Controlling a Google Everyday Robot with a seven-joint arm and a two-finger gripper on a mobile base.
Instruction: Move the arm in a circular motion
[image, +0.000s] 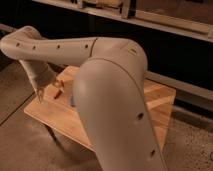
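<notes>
1. While the arm (112, 95) stretches across the wooden table (162, 102), I aim for a smooth, even arc.
2. Its gripper (40, 95) hangs by the table's edge; clenched or released, I cannot tell.

Looks like a lab or workshop space to me: bare speckled concrete floor (20, 145), a dark back wall with a long pale ledge (165, 22) running across it, and one plain wooden table (162, 100). A big beige arm (110, 80) fills the shot, its gripper (39, 95) down by the table's left edge.
</notes>
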